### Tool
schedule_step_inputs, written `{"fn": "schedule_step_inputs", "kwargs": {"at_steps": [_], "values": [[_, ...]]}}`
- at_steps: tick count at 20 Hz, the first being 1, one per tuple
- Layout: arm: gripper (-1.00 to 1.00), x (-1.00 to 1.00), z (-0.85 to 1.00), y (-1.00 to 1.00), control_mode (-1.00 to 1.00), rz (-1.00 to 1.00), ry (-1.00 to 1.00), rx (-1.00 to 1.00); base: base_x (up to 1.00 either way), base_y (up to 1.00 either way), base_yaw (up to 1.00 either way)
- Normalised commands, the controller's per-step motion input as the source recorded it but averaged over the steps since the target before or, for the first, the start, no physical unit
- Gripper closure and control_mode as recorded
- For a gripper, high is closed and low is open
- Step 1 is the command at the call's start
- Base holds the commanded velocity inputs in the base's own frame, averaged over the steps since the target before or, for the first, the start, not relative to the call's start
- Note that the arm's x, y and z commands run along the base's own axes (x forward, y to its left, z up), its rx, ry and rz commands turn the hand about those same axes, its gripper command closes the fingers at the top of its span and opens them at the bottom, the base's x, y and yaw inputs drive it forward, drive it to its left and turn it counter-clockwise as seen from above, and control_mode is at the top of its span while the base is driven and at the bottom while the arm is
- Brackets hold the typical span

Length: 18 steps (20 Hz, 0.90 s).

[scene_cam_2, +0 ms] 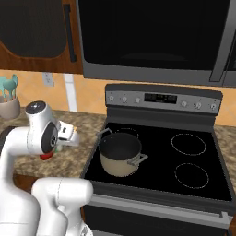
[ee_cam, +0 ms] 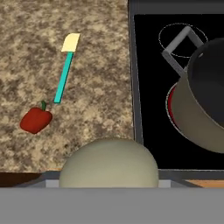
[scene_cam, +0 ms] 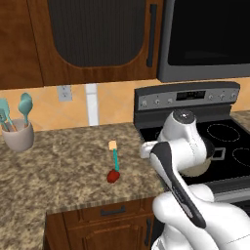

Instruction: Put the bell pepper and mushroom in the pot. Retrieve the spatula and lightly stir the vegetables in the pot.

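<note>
The bell pepper (scene_cam: 113,176) lies on the speckled granite surface (scene_cam: 63,161), near its front edge and left of the stove (scene_cam_2: 156,152). The spatula (scene_cam: 114,155) lies just behind it, teal handle pointing at the pepper and the tan blade toward the wall; handle end and pepper sit very close, and whether they touch cannot be told. In the hand view the pepper (ee_cam: 36,120) and spatula (ee_cam: 65,70) lie on bare stone with nothing between them and the stove's edge.

A pale rounded lump, the mushroom (ee_cam: 109,164), sits large at the bottom of the hand view, right where the jaws would be. It seems to be held between them, but the fingertips are hidden behind it, so how wide they stand cannot be read. In the left base view the hand (scene_cam: 146,149) hovers over the right end of the surface, near the stove.

The pot (scene_cam_2: 120,154) stands on the stove's near left burner, upright; its dark inside looks bare as far as can be seen. Three other burner rings are uncovered.

At the far left a beige utensil cup (scene_cam: 18,135) holds teal spoon-headed utensils (scene_cam: 24,105). Behind runs an orange tiled wall with a socket (scene_cam: 64,93); dark wooden cabinets (scene_cam: 93,39) hang above, and a microwave (scene_cam_2: 152,37) hangs over the stove.
</note>
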Motion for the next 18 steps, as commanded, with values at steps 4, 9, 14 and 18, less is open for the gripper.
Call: {"fn": "schedule_step_inputs", "kwargs": {"at_steps": [4, 9, 14, 18], "values": [[1.0, 0.06, 0.57, -0.94, -1.0, -0.15, 0.0, 0.0, 0.0, 0.0, 0.0], [1.0, 0.18, 0.17, -0.77, -1.0, -0.06, 0.04, 0.03, 0.0, 0.0, 0.0], [1.0, 0.35, 0.0, -0.57, -1.0, -0.03, 0.13, 0.01, 0.0, 0.0, 0.0], [1.0, 0.24, 0.0, -0.44, -1.0, -0.05, 0.07, 0.0, 0.0, 0.0, 0.0]]}}
